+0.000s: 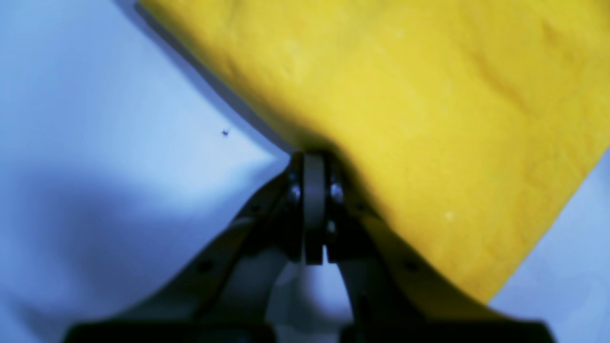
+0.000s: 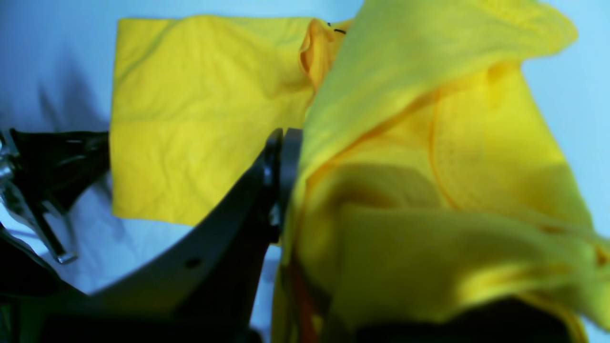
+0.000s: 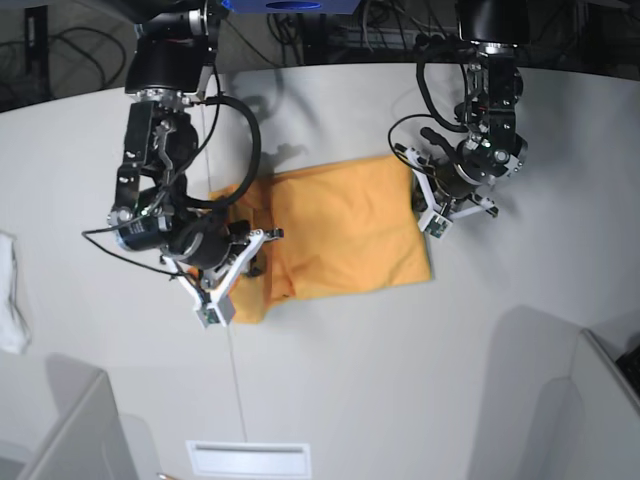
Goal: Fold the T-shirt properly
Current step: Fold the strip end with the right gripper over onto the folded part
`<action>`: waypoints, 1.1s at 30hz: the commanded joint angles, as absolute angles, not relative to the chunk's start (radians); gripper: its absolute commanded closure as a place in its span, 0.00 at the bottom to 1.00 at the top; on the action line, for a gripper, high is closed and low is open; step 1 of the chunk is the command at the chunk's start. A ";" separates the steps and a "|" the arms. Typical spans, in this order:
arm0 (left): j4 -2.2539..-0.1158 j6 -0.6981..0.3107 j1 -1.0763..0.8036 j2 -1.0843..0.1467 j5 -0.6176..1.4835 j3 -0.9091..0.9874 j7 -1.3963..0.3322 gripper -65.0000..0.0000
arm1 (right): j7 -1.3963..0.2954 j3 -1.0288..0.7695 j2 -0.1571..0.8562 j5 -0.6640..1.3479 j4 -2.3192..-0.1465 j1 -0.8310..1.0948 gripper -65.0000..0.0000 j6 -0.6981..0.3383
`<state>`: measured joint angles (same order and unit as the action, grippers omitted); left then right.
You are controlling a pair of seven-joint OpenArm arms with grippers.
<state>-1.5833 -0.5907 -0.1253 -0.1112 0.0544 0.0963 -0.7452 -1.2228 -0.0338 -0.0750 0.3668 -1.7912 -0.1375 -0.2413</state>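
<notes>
1. Left wrist view: we are seeing the left hand (image 1: 305, 159) with its fingertips together, meeting the edge of the T-shirt (image 1: 429, 119); whether cloth is pinched between them, we cannot tell. Pale worktop (image 1: 119, 143) is showing on both sides of the cloth.
2. Right wrist view: we are finding the right hand (image 2: 288, 143) narrow, gripping the T-shirt, whose near part is rising in loose folds over one finger. Flatter cloth is lying beyond, thin black marks showing near its top edge.
3. Base view: we are viewing the T-shirt across the middle of the worktop, bunching at the right hand, spreading flatter towards the left hand at its opposite edge.
</notes>
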 commanded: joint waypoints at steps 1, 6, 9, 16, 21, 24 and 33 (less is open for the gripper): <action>-1.580 -0.610 -0.139 -0.108 0.051 0.088 -0.788 1.00 | -1.199 -0.005 -0.090 0.394 -1.811 -0.153 1.00 -0.240; -1.580 -0.610 -0.153 -0.108 0.051 0.090 -0.788 1.00 | -1.170 0.064 -0.113 0.387 -1.865 -0.108 1.00 -0.239; -1.580 -0.610 -0.154 -0.110 0.051 0.090 -0.788 1.00 | -1.139 0.107 -0.116 0.387 -1.859 -0.105 1.00 -0.239; -1.595 -0.610 -0.179 -0.104 0.051 0.088 -0.788 1.00 | -1.093 0.217 -0.117 0.389 -1.839 -0.104 1.00 -0.179; -1.669 -0.610 -0.205 -0.104 0.051 0.088 -0.788 1.00 | -1.046 0.303 -0.117 0.387 -1.782 -0.111 1.00 -0.148; -1.695 -0.610 -0.206 -0.104 0.051 0.088 -0.788 1.00 | -0.995 0.326 -0.117 0.387 -1.675 -0.130 1.00 -0.148; -1.693 -0.610 -0.228 -0.110 0.053 0.099 -0.785 1.00 | -0.912 0.414 -0.114 0.386 -1.524 -0.134 1.00 -0.148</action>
